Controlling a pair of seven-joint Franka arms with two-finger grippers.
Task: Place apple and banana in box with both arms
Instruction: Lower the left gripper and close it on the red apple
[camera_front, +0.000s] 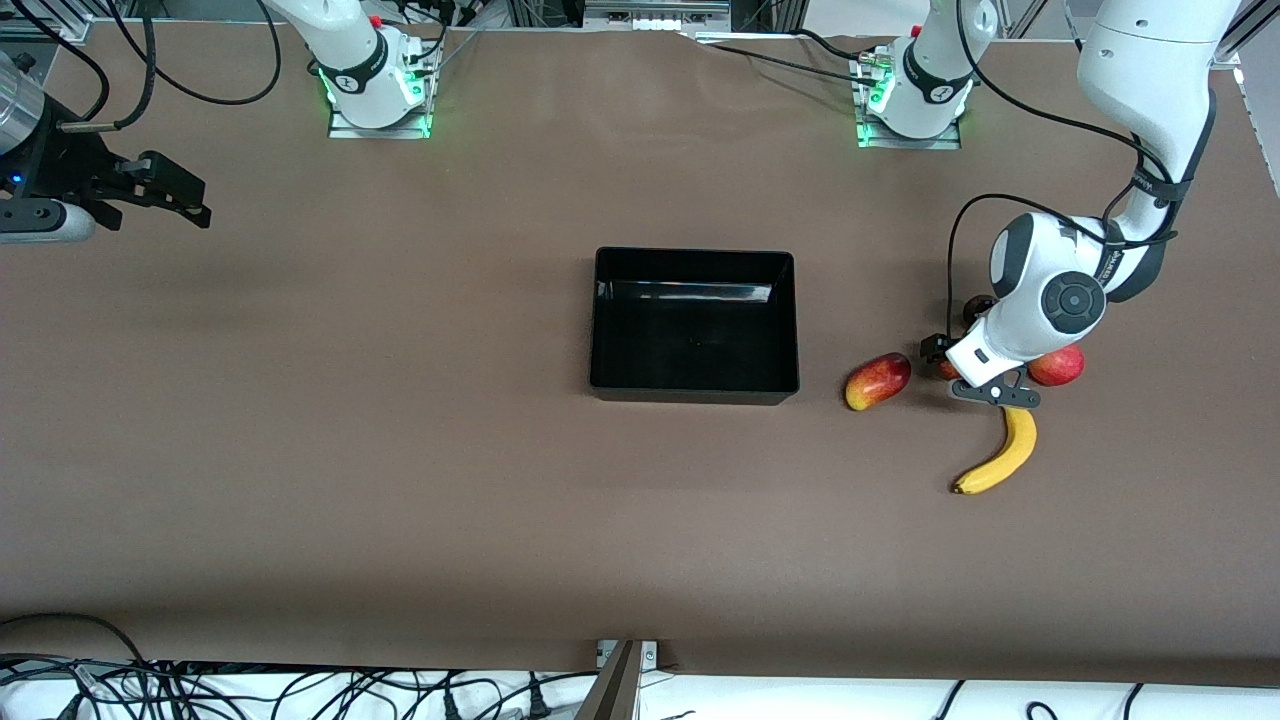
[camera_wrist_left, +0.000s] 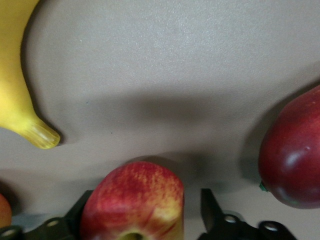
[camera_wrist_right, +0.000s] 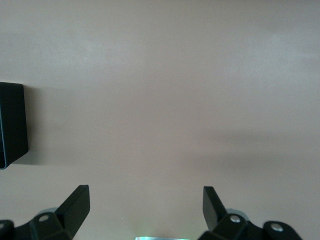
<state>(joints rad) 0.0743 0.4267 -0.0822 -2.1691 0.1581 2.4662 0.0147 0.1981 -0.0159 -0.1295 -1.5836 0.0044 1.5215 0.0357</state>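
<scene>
Red apple (camera_wrist_left: 132, 202) sits between the left gripper (camera_wrist_left: 142, 212)'s spread fingers, plain only from the left wrist, beside the banana (camera_front: 1001, 453), toward the left arm's end from the box (camera_front: 694, 325). Right gripper (camera_wrist_right: 145, 210) waits agape, empty.

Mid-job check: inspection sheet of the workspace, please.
Surface: brown table, smooth cover.
Job's things: apple inside the left claw; banana beside it, nearer the front camera; black box mid-table, nothing in it.
Clutter: oblong red-yellow fruit between box and apple; round red fruit beside the apple.
Claws: left claw open around the apple; right claw open, waiting over the right arm's end of the table.
Cables: cable looped along the left arm; tangle below the table's near edge.
Surroundings: arm bases lit green.
</scene>
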